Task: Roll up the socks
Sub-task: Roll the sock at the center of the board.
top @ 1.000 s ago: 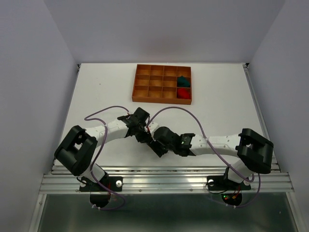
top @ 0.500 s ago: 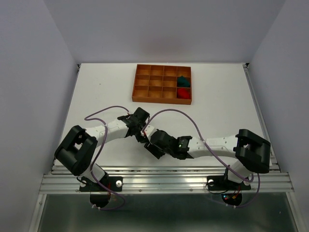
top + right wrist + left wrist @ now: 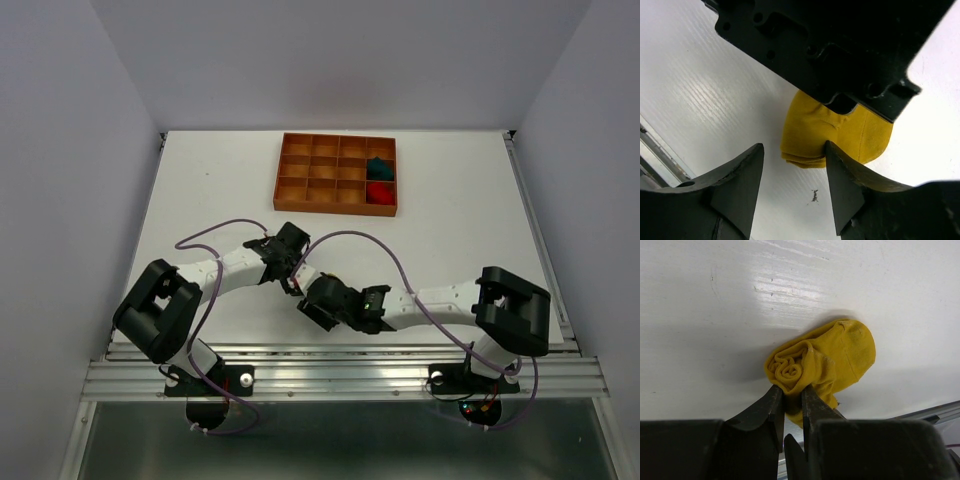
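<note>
While the left gripper [image 3: 791, 392] clenches the rolled end of the yellow sock [image 3: 840, 355], sock on the counter [image 3: 715, 315] near its front edge, right gripper [image 3: 794, 150] released, jaws apart beside it.

I had the tray [image 3: 335, 209] at the far middle of the worktop [image 3: 200, 190]. Two socks sat in its right-hand column, the far sock [image 3: 378, 166] just behind the near sock [image 3: 379, 192]. Both tools sat together near the front edge, well apart from the tray, with the left tool [image 3: 295, 282] just behind and left of the right tool [image 3: 310, 303]. The third sock [image 3: 840, 355] lay on the worktop beneath them. Its rolled end was pinched between the left tool's jaws. The right tool's jaws stood apart beside the sock, one fingertip [image 3: 832, 152] at its edge.
</note>
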You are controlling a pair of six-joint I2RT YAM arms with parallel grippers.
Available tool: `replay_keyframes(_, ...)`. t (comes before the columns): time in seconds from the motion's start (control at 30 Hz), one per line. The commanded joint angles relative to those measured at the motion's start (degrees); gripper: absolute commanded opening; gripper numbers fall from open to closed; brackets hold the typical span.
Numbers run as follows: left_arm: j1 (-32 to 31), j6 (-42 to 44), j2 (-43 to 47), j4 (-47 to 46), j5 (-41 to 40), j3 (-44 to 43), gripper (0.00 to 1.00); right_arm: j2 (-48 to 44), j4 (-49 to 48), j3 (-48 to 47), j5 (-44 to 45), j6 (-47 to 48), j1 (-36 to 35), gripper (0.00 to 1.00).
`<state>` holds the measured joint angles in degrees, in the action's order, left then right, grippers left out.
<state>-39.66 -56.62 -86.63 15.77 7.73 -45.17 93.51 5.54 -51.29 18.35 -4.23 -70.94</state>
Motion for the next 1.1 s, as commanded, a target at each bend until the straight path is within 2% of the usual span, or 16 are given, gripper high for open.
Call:
replay_keyframes(0.0, -0.51, 1.69, -2.40, 6.03, -0.35, 1.13, 0.00, 2.28, -1.59, -1.80, 1.07, 0.10, -1.22, 0.56)
replay_keyframes(0.1, -0.51, 1.51, -2.23, 6.11, 0.01, 1.22, 0.00, 4.13, -0.45, -2.06, 3.35, -0.43, -2.27, 0.53)
replay_keyframes(0.3, -0.51, 1.08, -2.23, 6.20, 1.15, 1.48, 0.00, 7.73, 1.49, -2.94, 10.64, -1.83, -2.80, 0.38)
replay_keyframes(0.37, -0.51, 0.90, -2.05, 6.03, 1.24, 1.66, 0.00, 8.87, 2.28, -3.47, 11.35, -1.92, -2.80, 0.35)
replay_keyframes(0.43, -0.51, 0.81, -1.70, 5.94, 1.50, 1.75, 0.00, 10.01, 2.63, -3.73, 12.06, -2.27, -2.80, 0.28)
replay_keyframes(0.47, -0.51, 0.72, -1.61, 6.03, 1.59, 1.84, 0.02, 10.11, 2.98, -3.82, 13.02, -3.41, -2.80, 0.24)
replay_keyframes(0.5, -0.51, 0.72, -1.18, 5.94, 1.59, 1.84, 0.08, 10.20, 2.98, -3.65, 13.29, -4.03, -2.80, 0.12)
replay_keyframes(0.57, -0.42, 0.63, -0.48, 6.03, 1.33, 1.84, 0.19, 9.50, 2.98, -3.30, 12.42, -5.78, -2.80, 0.03)
replay_keyframes(0.63, -0.42, 0.37, 0.40, 5.94, 1.24, 1.75, 0.35, 8.71, 2.90, -2.94, 8.75, -6.75, -2.80, 0.01)
replay_keyframes(0.7, -0.16, 0.11, 1.55, 6.99, -0.34, 1.05, 0.41, 7.74, 2.46, -2.33, 5.14, -8.69, -2.80, 0.01)
replay_keyframes(0.93, 1.77, 0.02, 4.45, 8.49, -2.72, -0.98, 0.45, 3.88, 0.18, 0.31, -1.29, -13.96, 0.00, 0.01)
replay_keyframes(1.07, 3.62, 0.28, 6.82, 8.14, -3.24, -0.27, 0.47, 1.06, -3.07, 3.46, -9.62, -15.02, 3.61, 0.01)
